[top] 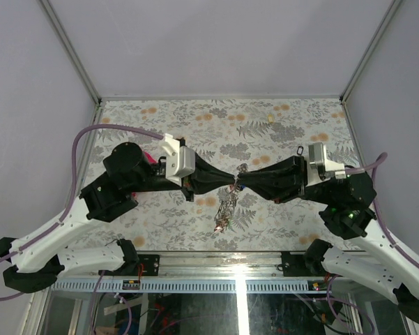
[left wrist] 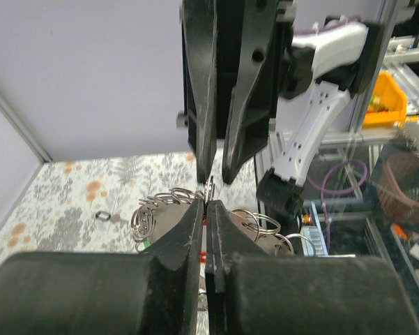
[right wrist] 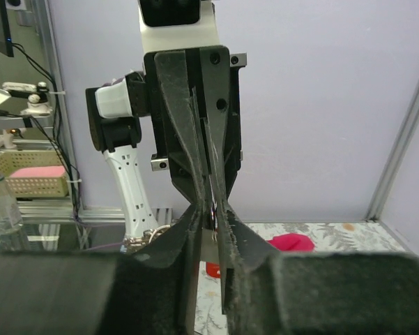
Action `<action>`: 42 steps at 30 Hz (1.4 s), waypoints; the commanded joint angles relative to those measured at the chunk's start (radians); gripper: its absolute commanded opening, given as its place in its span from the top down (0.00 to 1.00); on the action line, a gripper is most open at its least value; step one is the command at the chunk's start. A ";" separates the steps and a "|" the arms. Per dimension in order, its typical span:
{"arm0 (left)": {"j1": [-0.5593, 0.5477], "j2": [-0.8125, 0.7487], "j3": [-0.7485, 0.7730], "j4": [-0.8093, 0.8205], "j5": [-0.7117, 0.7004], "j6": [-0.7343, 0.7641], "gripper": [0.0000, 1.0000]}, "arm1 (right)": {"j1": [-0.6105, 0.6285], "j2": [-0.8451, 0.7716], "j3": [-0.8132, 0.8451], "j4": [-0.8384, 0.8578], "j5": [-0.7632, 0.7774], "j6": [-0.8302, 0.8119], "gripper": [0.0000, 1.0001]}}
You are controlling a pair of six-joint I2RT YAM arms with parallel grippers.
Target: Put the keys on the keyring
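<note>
My two grippers meet tip to tip above the middle of the table. The left gripper [top: 231, 179] [left wrist: 208, 204] is shut on the thin grey keyring [left wrist: 210, 187], and a red tag shows in the slit between its fingers. Small silver keys [top: 226, 209] on split rings [left wrist: 160, 202] hang in a bunch under the meeting point. The right gripper [top: 241, 178] [right wrist: 212, 209] is just opening around a flat grey key [right wrist: 210, 241], and a red tag [right wrist: 212, 269] hangs below it. Where exactly key and ring touch is hidden between the fingertips.
A magenta cloth [top: 150, 159] [right wrist: 291, 242] lies on the floral table behind the left arm. A small dark loop [top: 299, 149] [left wrist: 102, 216] lies at the right, and a cream piece [top: 274, 118] near the back. Grey walls enclose three sides.
</note>
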 commanded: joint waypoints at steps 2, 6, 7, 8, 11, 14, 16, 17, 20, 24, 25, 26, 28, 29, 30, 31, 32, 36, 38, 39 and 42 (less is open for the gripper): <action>-0.002 0.046 0.139 -0.269 -0.034 0.150 1.00 | 0.004 -0.053 0.122 -0.204 0.060 -0.129 0.72; -0.001 0.092 0.236 -0.451 -0.052 0.234 1.00 | 0.005 -0.061 0.166 -0.389 0.140 -0.180 0.66; 0.000 0.106 0.258 -0.495 -0.058 0.253 1.00 | 0.004 -0.058 0.181 -0.435 0.152 -0.193 0.66; -0.002 0.119 0.288 -0.535 -0.064 0.272 1.00 | 0.005 -0.052 0.196 -0.476 0.163 -0.202 0.65; -0.001 0.172 0.354 -0.666 -0.094 0.321 1.00 | 0.005 -0.024 0.236 -0.578 0.171 -0.230 0.63; -0.003 0.223 0.415 -0.764 -0.121 0.359 1.00 | 0.006 0.003 0.262 -0.642 0.176 -0.237 0.62; -0.003 0.252 0.453 -0.817 -0.134 0.383 1.00 | 0.006 0.023 0.276 -0.674 0.172 -0.241 0.62; -0.002 0.266 0.472 -0.843 -0.142 0.393 1.00 | 0.006 0.033 0.283 -0.692 0.174 -0.242 0.62; -0.004 0.297 0.507 -0.885 -0.163 0.409 1.00 | 0.005 0.065 0.293 -0.724 0.161 -0.244 0.61; -0.005 0.309 0.524 -0.898 -0.172 0.412 1.00 | 0.006 0.099 0.281 -0.713 0.107 -0.239 0.60; -0.006 0.312 0.528 -0.904 -0.176 0.413 1.00 | 0.005 0.107 0.276 -0.707 0.092 -0.239 0.60; -0.007 0.315 0.530 -0.906 -0.179 0.413 1.00 | 0.005 0.115 0.272 -0.702 0.080 -0.239 0.59; -0.009 0.317 0.531 -0.907 -0.180 0.413 1.00 | 0.005 0.129 0.264 -0.691 0.056 -0.242 0.59; -0.009 0.316 0.531 -0.908 -0.179 0.415 1.00 | 0.005 0.136 0.262 -0.687 0.049 -0.243 0.59; -0.010 0.318 0.531 -0.909 -0.179 0.414 1.00 | 0.005 0.144 0.261 -0.686 0.043 -0.246 0.59; -0.012 0.320 0.532 -0.910 -0.180 0.415 1.00 | 0.005 0.151 0.261 -0.685 0.036 -0.249 0.60; -0.011 0.320 0.533 -0.910 -0.181 0.415 1.00 | 0.005 0.158 0.259 -0.684 0.031 -0.251 0.60; -0.015 0.321 0.533 -0.910 -0.177 0.414 1.00 | 0.005 0.175 0.252 -0.673 0.024 -0.258 0.61; -0.017 0.323 0.532 -0.910 -0.177 0.416 1.00 | 0.006 0.180 0.248 -0.667 0.026 -0.261 0.61; -0.017 0.323 0.532 -0.910 -0.176 0.418 1.00 | 0.005 0.181 0.245 -0.667 0.027 -0.263 0.61; -0.019 0.323 0.532 -0.910 -0.174 0.419 1.00 | 0.005 0.188 0.240 -0.666 0.029 -0.268 0.62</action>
